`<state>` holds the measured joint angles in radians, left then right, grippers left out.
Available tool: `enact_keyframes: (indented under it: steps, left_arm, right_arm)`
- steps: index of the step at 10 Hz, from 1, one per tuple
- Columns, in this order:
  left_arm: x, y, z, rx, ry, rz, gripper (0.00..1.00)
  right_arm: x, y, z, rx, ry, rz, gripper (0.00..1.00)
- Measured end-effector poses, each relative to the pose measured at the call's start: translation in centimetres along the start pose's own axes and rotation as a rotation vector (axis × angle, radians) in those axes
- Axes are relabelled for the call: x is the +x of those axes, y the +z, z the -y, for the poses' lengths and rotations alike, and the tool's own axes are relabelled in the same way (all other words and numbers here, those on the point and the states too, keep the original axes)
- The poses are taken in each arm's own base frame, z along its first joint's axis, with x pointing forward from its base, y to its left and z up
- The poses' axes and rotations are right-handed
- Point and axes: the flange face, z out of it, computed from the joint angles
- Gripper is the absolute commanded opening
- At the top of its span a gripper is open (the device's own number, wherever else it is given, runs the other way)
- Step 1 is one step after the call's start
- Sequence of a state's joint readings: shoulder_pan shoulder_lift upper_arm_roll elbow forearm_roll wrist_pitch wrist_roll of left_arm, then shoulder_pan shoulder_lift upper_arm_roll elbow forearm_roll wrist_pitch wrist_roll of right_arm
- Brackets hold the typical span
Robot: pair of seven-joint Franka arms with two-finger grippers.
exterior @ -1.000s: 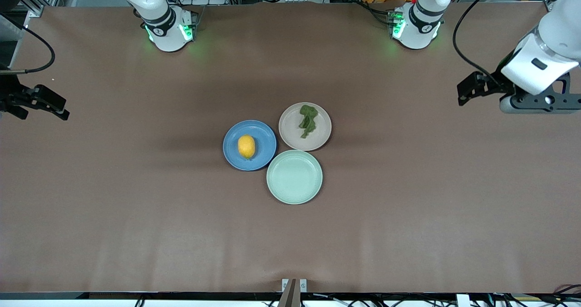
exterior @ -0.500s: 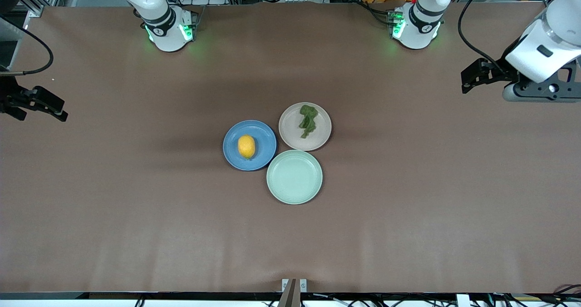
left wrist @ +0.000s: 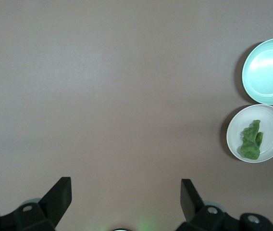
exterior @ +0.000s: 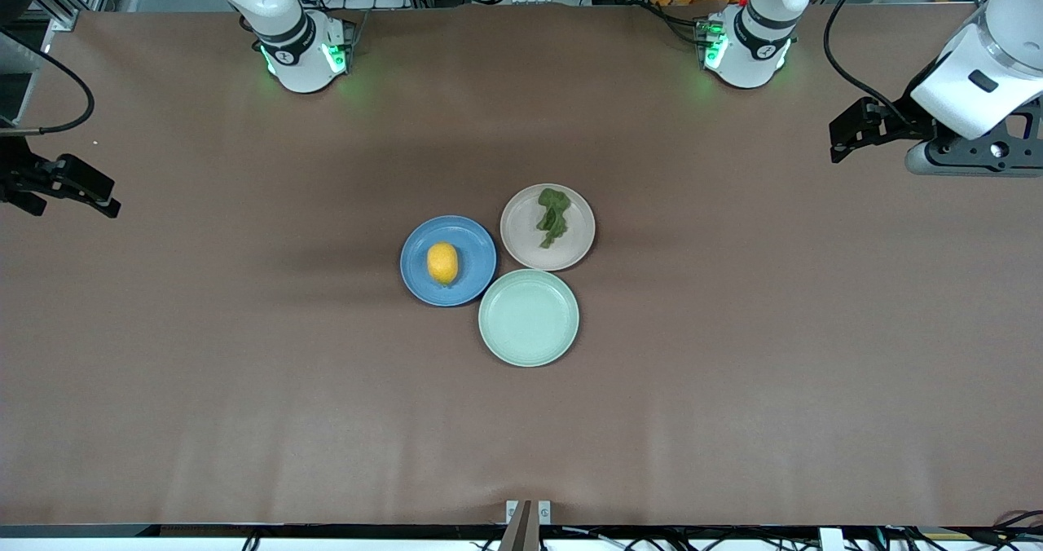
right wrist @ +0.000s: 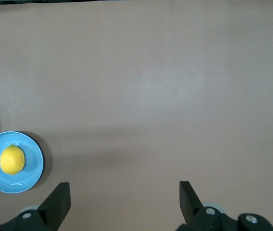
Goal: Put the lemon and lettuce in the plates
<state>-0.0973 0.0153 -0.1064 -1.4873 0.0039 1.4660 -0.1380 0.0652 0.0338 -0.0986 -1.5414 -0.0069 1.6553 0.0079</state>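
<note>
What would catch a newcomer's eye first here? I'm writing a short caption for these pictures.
Three plates clustered mid-table: the lemon on the blue plate, the lettuce on the beige plate, and a bare mint-green plate nearest the front camera. The left tool and right tool hang open over bare table at opposite ends.

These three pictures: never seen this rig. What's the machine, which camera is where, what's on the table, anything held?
Two robot arms with two-finger grippers share a brown table. The front view looks down from across the table; the other two come from cameras on each wrist. The lemon lies in the blue plate, the lettuce in the beige plate; a mint plate, nearest the front camera, is bare. The left gripper is over its end of the table, the right gripper over its own. Both are open and hold nothing.
</note>
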Motion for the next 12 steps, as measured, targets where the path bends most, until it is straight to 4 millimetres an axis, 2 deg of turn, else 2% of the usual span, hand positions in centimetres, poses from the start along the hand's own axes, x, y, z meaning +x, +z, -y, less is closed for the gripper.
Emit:
enact_keyframes:
  steps: [12]
  left_arm:
    - [0.2,-0.43,-0.07,-0.004,0.002,-0.026,1.0]
  right_arm:
    - [-0.11,0.07,-0.11,0.0,0.002,0.011,1.0]
